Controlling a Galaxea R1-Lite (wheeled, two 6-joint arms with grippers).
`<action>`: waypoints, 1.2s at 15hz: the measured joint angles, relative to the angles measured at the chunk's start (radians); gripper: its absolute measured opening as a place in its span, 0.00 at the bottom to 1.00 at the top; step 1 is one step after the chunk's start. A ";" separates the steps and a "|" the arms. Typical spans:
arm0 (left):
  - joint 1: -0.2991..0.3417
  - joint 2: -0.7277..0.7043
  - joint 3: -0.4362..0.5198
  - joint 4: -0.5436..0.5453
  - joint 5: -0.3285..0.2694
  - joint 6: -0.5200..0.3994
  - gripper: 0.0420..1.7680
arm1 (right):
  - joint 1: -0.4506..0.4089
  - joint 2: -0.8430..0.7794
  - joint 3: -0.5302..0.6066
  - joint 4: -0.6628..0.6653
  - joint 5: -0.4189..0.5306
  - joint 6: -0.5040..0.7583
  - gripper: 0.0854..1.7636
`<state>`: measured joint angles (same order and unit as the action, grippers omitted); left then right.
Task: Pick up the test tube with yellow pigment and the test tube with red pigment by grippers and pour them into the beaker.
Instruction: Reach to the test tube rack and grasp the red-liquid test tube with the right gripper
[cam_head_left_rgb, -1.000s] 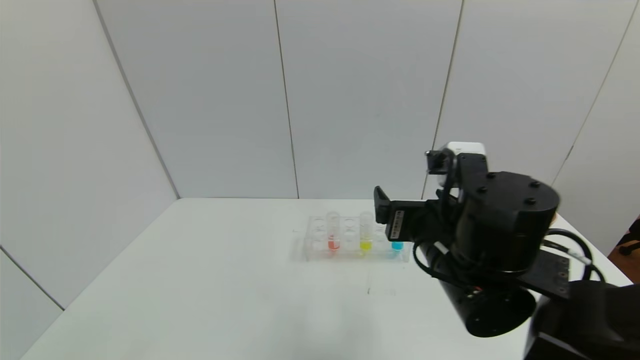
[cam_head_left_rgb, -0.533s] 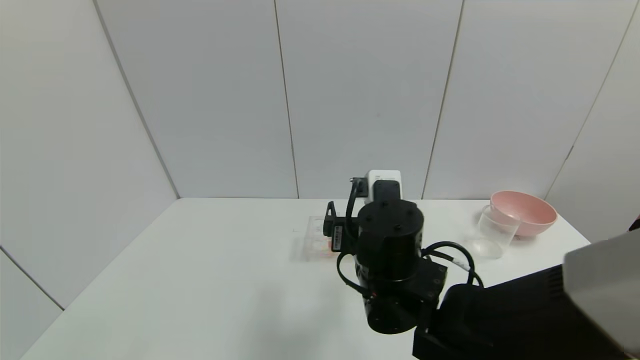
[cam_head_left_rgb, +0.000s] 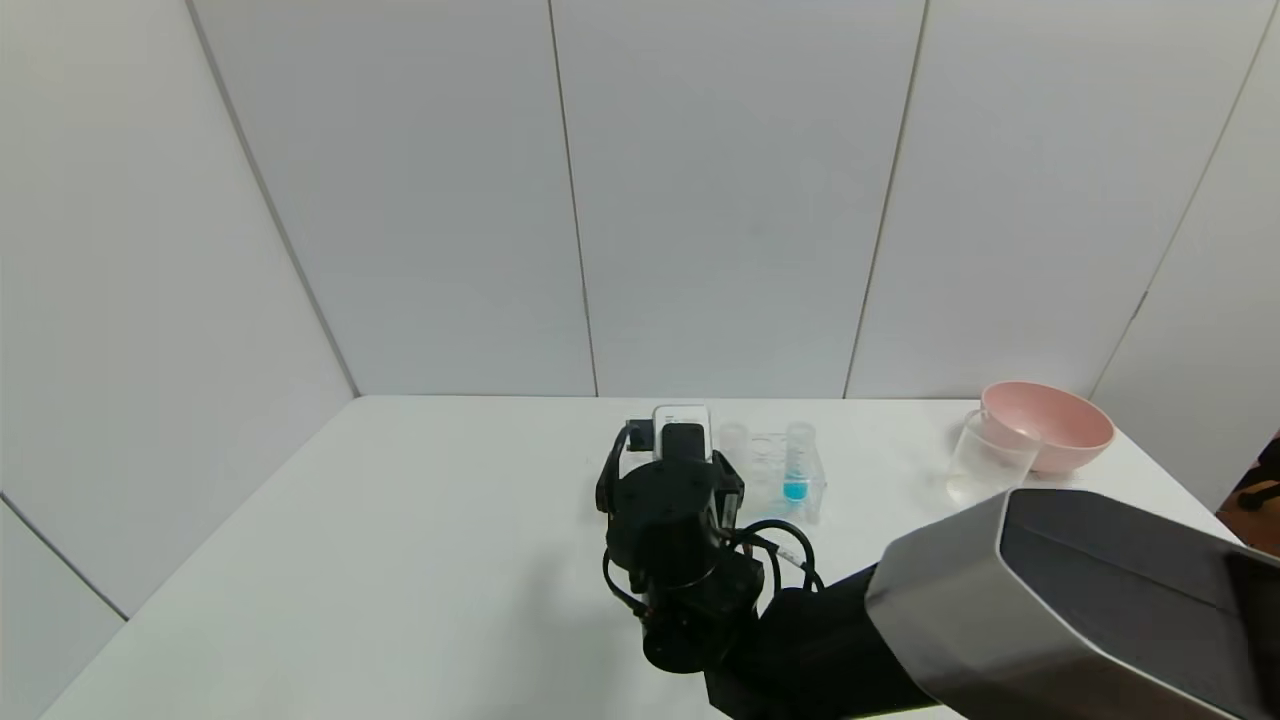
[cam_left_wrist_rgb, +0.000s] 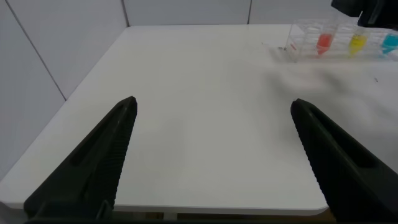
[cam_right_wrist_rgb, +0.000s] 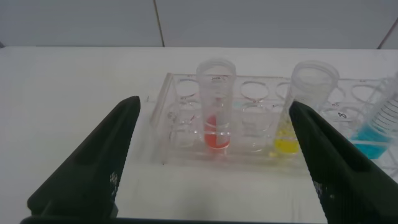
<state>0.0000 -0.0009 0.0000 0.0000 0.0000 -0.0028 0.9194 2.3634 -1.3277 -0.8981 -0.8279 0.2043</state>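
Note:
In the right wrist view the red-pigment tube (cam_right_wrist_rgb: 216, 106) and the yellow-pigment tube (cam_right_wrist_rgb: 309, 106) stand upright in a clear rack (cam_right_wrist_rgb: 180, 84). My right gripper (cam_right_wrist_rgb: 213, 106) is open just in front of the rack. The red tube is centred between its fingers and the yellow tube is near one finger (cam_right_wrist_rgb: 329, 162); neither is touched. In the head view my right wrist (cam_head_left_rgb: 670, 520) hides the red tube and the lower part of the yellow one. The beaker (cam_head_left_rgb: 990, 465) stands at the far right. My left gripper (cam_left_wrist_rgb: 213, 102) is open and empty over the bare table, far from the rack (cam_left_wrist_rgb: 305, 43).
A tube with blue liquid (cam_head_left_rgb: 797, 470) stands in the rack's right part, also seen in the right wrist view (cam_right_wrist_rgb: 379, 124). A pink bowl (cam_head_left_rgb: 1045, 425) sits right behind the beaker. The white table (cam_head_left_rgb: 400, 560) ends at white walls behind and on the left.
My right arm has swung left and down from the right side to the rack. It now hides the red tube and the lower part of the yellow one in the head view and has uncovered the beaker and bowl.

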 joint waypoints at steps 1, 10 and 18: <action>0.000 0.000 0.000 0.000 0.000 0.000 1.00 | -0.009 0.024 -0.025 0.005 0.003 0.000 0.97; 0.000 0.000 0.000 0.000 0.000 0.000 1.00 | -0.069 0.165 -0.247 0.107 0.039 -0.002 0.97; 0.000 0.000 0.000 0.000 0.000 0.000 1.00 | -0.100 0.201 -0.299 0.127 0.096 0.000 0.37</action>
<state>0.0000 -0.0009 0.0000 0.0000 0.0000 -0.0028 0.8196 2.5640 -1.6264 -0.7711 -0.7323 0.2038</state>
